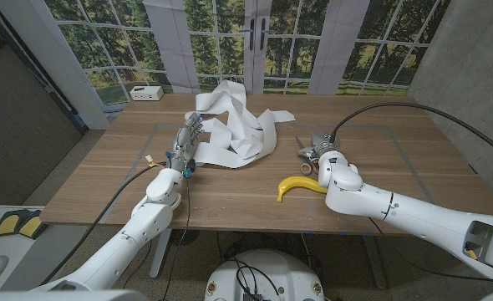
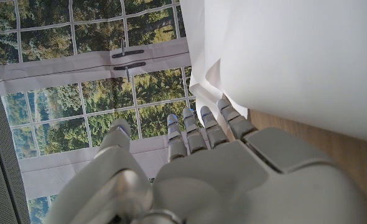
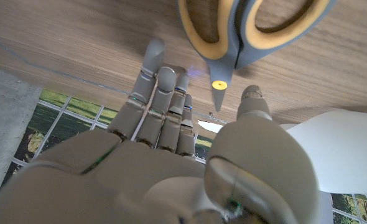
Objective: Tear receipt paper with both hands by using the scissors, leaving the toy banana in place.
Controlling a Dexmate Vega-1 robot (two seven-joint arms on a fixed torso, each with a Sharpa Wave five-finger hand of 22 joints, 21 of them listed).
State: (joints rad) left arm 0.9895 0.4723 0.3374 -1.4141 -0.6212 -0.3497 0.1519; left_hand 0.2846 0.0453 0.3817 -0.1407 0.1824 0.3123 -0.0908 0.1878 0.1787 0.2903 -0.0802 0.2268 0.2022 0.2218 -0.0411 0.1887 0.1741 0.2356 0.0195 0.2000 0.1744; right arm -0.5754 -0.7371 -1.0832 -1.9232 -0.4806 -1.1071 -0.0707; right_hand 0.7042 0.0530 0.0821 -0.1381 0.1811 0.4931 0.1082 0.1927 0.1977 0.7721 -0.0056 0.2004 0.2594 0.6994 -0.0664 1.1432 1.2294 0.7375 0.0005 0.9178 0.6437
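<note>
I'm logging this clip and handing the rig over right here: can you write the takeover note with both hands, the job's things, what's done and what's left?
Left hand: open, fingers at the edge of the crumpled white receipt paper, not gripping it.
Right hand: open, fingers spread just short of the grey-and-yellow-handled scissors, which lie on the wooden table.
Yellow toy banana: on the table beside the right forearm, untouched.
Done: both hands positioned.
Left: grip the paper, pick up the scissors, cut, leave the banana.

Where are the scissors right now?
In the head view the scissors lie on the table's right half, just beyond the right hand, between the paper and the banana.
</note>
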